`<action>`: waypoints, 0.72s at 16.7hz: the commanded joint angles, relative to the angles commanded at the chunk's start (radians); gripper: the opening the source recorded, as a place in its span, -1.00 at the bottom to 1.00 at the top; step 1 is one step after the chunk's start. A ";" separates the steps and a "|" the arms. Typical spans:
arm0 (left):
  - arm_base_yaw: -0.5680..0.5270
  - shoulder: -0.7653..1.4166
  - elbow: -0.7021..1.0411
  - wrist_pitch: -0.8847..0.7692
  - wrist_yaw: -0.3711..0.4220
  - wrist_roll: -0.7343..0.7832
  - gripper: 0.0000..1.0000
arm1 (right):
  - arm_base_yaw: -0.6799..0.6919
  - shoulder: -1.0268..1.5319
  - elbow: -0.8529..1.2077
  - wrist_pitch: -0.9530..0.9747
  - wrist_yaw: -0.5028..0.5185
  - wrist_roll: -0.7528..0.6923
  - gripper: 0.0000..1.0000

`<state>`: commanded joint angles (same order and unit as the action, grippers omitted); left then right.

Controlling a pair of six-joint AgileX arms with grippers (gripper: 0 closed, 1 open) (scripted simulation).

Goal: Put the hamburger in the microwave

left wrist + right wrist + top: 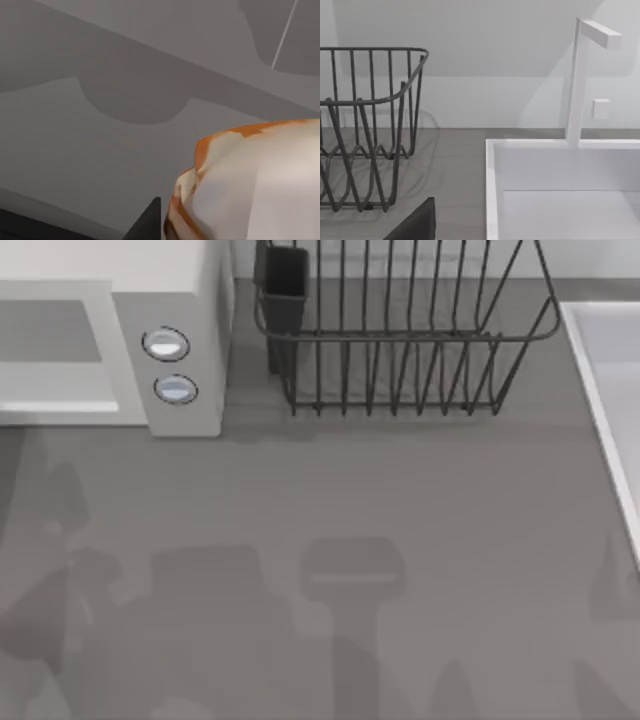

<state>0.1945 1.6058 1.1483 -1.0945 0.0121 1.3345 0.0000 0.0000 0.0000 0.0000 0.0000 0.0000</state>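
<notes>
At the top view's left stands the big off-white boxy microwave (185,300), its open grey cavity and two round silver-blue buttons (166,345) facing the open grey table (400,500); its door looks open, so I judge the hamburger can go straight inside. To its right, at the back of the table, sits the dark wire dish rack (400,350) with a small black cup hung on its near-left corner, and at the far right edge lies the rim of a white sink (600,390), whose square white tap (580,75) the right wrist view also takes in beside the rack. The hamburger (250,185), a pale tan bun with orange-red patches, shows very close up in the left wrist view, right against the left arm's camera with grey surface behind it; that closeness suggests the left gripper has it, but whether its fingers are clamped on it I cannot tell. For the right gripper likewise I cannot tell. The hamburger is on the left arm's side, the microwave's own side, so the left arm is plainly the nearer to carry it in.
</notes>
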 joint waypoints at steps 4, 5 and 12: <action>0.003 0.062 0.018 0.171 0.040 -0.137 -1.00 | 0.000 0.000 0.000 0.000 0.000 0.000 1.00; 0.004 0.085 0.020 0.237 0.053 -0.184 -1.00 | 0.000 0.000 0.000 0.000 0.000 0.000 1.00; 0.013 0.289 -0.045 0.906 0.155 -0.600 -1.00 | 0.000 0.000 0.000 0.000 0.000 0.000 1.00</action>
<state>0.2070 1.8945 1.1034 -0.1881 0.1672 0.7343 0.0000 0.0000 0.0000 0.0000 0.0000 0.0000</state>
